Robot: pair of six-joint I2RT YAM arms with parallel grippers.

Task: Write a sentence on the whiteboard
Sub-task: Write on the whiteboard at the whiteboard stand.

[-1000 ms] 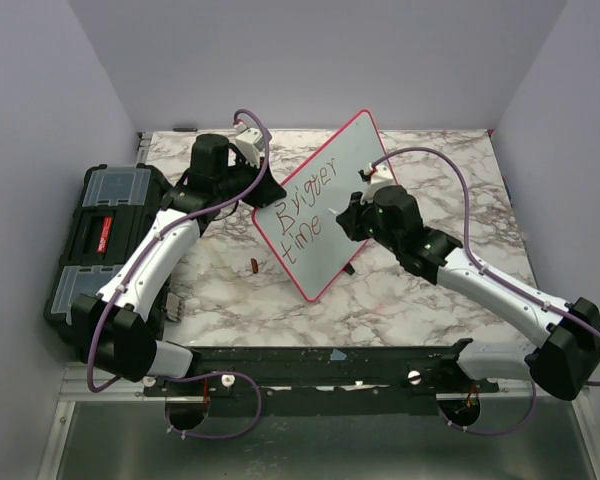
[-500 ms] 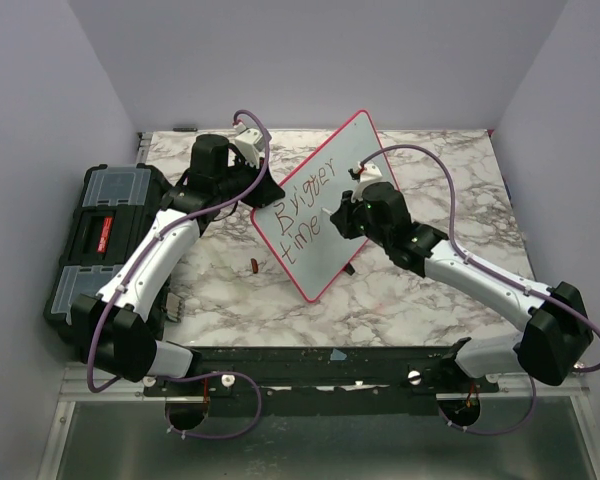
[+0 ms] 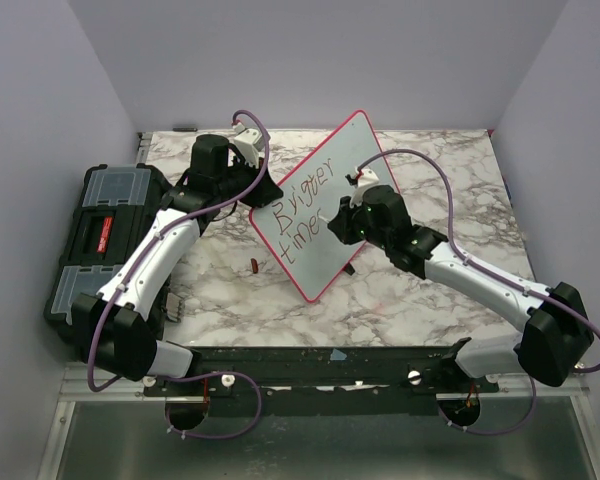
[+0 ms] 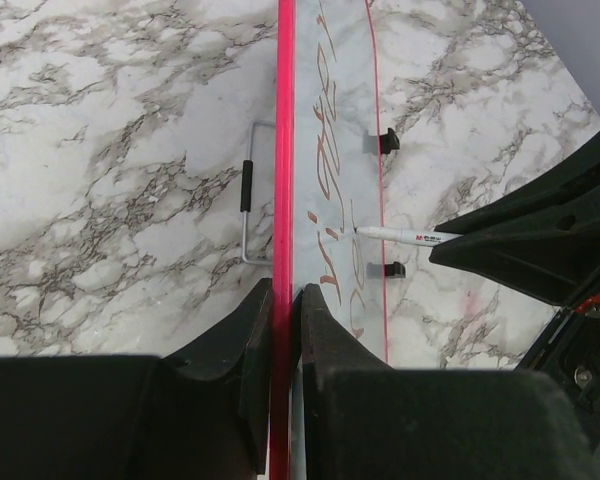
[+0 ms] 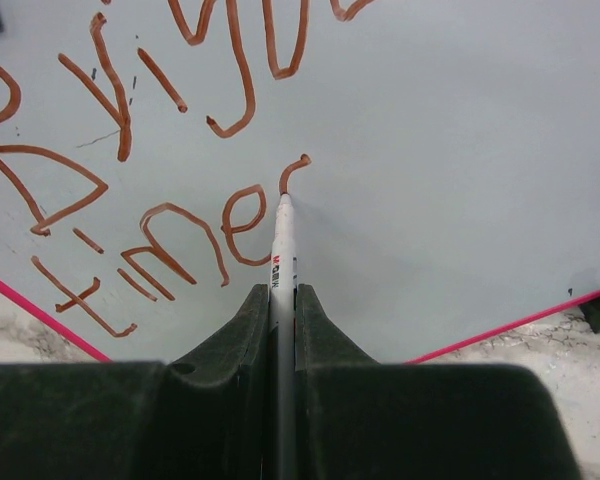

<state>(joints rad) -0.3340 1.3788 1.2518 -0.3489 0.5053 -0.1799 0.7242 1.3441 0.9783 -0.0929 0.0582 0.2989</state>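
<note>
The whiteboard (image 3: pixel 325 205), pale with a red-pink frame, stands tilted on the marble table. My left gripper (image 4: pixel 284 300) is shut on its frame edge (image 4: pixel 284 150) and holds it up. The sentence (image 3: pixel 302 210) reads "Brigter" above "time" in reddish-brown, with a fresh curved stroke after the "e" (image 5: pixel 295 172). My right gripper (image 5: pixel 283 300) is shut on a white marker (image 5: pixel 282 250). The marker tip touches the board at that stroke. The marker also shows in the left wrist view (image 4: pixel 405 236).
A black toolbox (image 3: pixel 100 235) lies at the table's left edge. A small reddish marker cap (image 3: pixel 255 266) lies on the marble near the board's lower corner. The board's wire stand (image 4: pixel 248 200) sticks out behind it. Purple walls close in three sides.
My right gripper moved left along the second line with the marker. The word "time" was finished and a new curved stroke begun after it. The left arm and board stayed still.
</note>
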